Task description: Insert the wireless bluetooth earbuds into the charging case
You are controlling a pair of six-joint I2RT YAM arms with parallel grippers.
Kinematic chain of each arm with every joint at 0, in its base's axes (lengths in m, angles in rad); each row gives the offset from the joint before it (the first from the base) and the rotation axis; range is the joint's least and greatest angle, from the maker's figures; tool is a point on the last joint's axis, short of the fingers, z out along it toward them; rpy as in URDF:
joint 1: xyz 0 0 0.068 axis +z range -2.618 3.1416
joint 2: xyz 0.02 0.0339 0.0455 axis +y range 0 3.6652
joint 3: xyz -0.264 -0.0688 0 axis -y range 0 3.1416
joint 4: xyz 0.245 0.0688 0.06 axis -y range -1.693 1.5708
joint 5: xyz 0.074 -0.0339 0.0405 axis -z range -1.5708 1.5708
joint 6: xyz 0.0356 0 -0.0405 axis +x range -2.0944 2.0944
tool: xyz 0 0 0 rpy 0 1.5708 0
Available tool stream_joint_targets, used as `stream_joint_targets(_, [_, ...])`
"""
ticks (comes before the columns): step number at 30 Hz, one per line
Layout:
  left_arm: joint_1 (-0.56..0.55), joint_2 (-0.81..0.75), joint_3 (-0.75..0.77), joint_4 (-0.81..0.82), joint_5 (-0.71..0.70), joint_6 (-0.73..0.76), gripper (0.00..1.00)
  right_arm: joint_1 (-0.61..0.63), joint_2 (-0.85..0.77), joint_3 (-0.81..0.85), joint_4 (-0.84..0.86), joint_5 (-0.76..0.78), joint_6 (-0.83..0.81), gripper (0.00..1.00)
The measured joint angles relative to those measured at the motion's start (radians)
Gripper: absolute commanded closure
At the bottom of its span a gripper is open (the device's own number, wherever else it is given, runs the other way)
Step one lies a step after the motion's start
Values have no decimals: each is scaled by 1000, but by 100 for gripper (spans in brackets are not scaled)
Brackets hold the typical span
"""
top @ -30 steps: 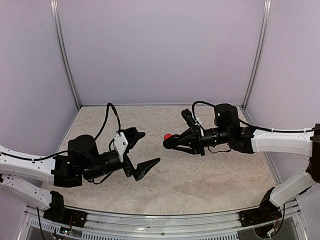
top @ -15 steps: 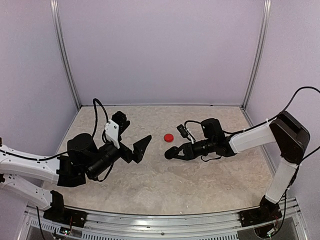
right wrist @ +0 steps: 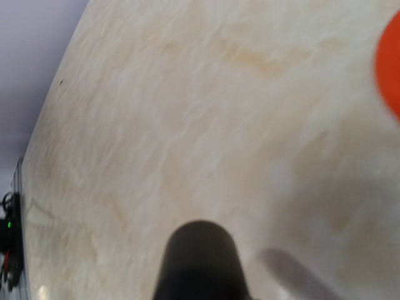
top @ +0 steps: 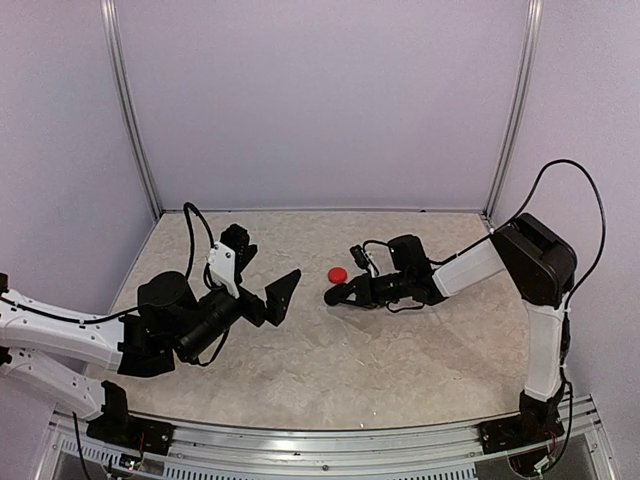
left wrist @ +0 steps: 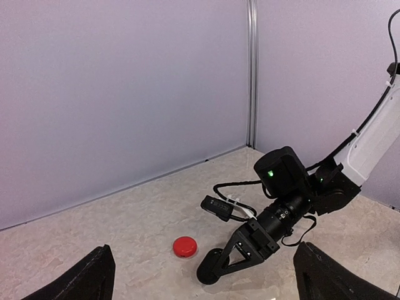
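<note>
A red round charging case (top: 338, 273) lies closed on the table's middle; it also shows in the left wrist view (left wrist: 185, 247) and at the right edge of the right wrist view (right wrist: 390, 69). My right gripper (top: 335, 295) is low on the table just in front of it and looks shut on a black pebble-like case (left wrist: 211, 274), which shows as a dark rounded shape (right wrist: 200, 262). My left gripper (top: 263, 272) is wide open and empty, left of the red case, its fingertips (left wrist: 94, 275) at the frame's lower corners. No earbuds are in view.
Lilac walls with metal posts (top: 135, 130) close the table on three sides. The right arm's elbow (top: 535, 250) stands high at the right, its cable looping above. The marbled tabletop (top: 400, 360) runs to the metal front rail.
My right gripper came down from above the table to rest on it beside the red case, its elbow folding up. My left gripper rolled and pulled back left.
</note>
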Motion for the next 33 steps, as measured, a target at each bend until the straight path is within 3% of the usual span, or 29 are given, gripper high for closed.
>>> stream_joint_targets(6, [0, 0, -11, 2, -8, -7, 1, -6, 65, 51, 23, 25, 63, 86])
stream_joint_targets(14, [0, 0, -23, 9, -26, -11, 1, -10, 99, 75, 40, 65, 132, 70])
stream_joint_targets(26, [39, 0, -10, -39, -27, -69, 1, -18, 88, 40, 110, 69, 184, 18])
stream_joint_targets(33, [122, 4, 93, -209, -10, -191, 1, -22, 6, -38, 98, 77, 164, 1])
